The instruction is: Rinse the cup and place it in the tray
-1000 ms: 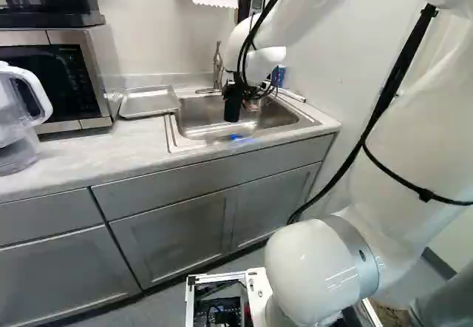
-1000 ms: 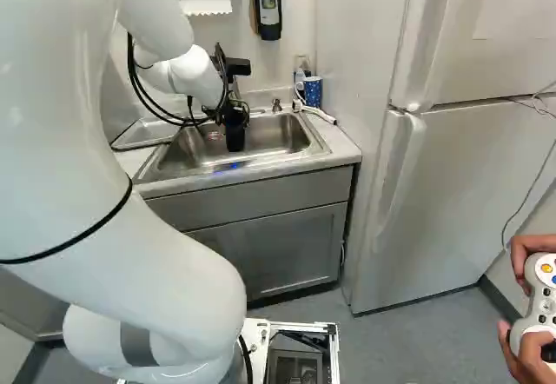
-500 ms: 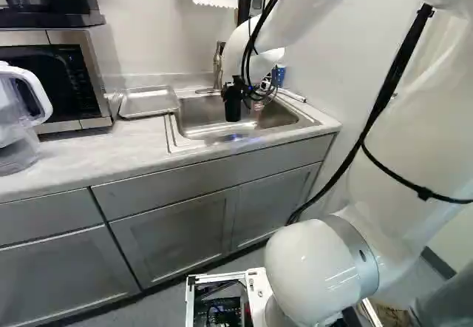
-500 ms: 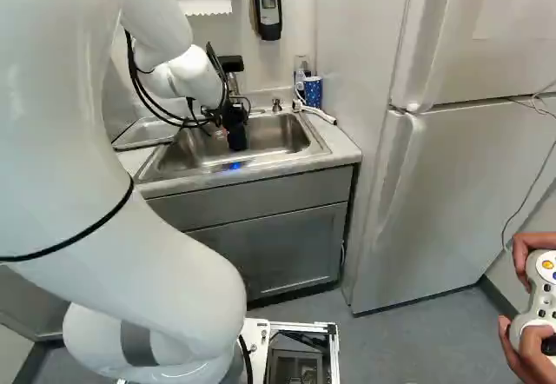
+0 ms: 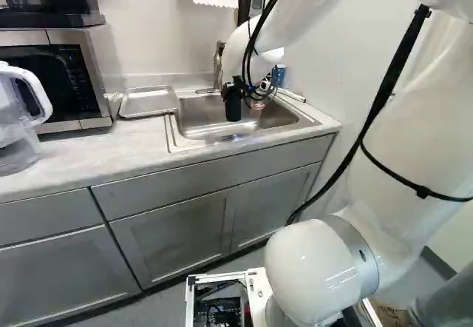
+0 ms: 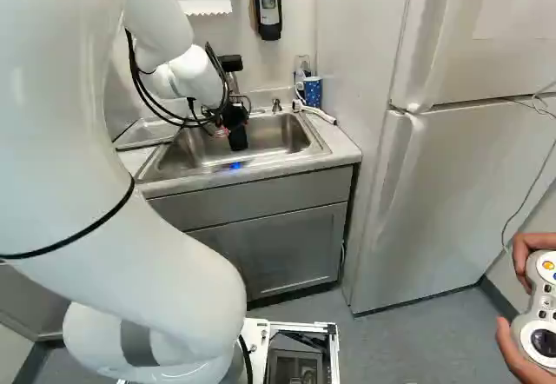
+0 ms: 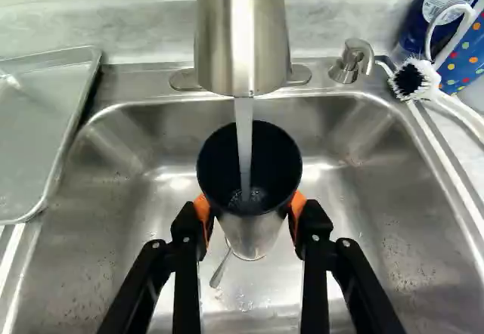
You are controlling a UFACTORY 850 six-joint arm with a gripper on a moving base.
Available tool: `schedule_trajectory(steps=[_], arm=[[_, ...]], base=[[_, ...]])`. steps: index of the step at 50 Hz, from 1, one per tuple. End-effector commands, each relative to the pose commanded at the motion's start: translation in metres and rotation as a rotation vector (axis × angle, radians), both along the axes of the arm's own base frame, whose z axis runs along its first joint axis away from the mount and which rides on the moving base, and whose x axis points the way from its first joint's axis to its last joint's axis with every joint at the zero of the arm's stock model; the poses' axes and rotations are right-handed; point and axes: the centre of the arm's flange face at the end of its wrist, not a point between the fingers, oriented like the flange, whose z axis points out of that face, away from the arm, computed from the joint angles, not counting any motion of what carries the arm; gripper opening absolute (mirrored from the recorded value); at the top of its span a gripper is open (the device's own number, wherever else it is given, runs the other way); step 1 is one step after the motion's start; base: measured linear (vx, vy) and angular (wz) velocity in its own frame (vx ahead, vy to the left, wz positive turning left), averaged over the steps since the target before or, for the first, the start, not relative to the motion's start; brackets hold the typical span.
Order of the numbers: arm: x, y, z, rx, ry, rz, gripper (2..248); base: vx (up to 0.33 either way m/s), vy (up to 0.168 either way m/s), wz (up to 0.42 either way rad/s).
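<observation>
Beneath the faucet, over the sink, the cup is taking the running water into its upward-facing mouth. Its wall is looking stiff, smooth and probably slippery when wet, and its weight is likely growing with the water, so opposite sides of the body are offering the surest hold. Between its two parted fingers, the gripper is clasping those sides, while the tray is lying beside the basin.

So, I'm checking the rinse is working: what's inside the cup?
In the cup, water from the faucet lands and splashes; the dark interior shows, but whatever lies beneath the splash is hidden.
</observation>
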Motion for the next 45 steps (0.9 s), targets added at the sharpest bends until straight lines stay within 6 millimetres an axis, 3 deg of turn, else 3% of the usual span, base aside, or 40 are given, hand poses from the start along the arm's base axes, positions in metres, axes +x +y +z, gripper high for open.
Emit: schedule_trajectory(steps=[45], arm=[[0.0, 0.0, 0.0, 0.0, 0.0, 0.0, 120]], base=[[0.0, 0.0, 0.0]])
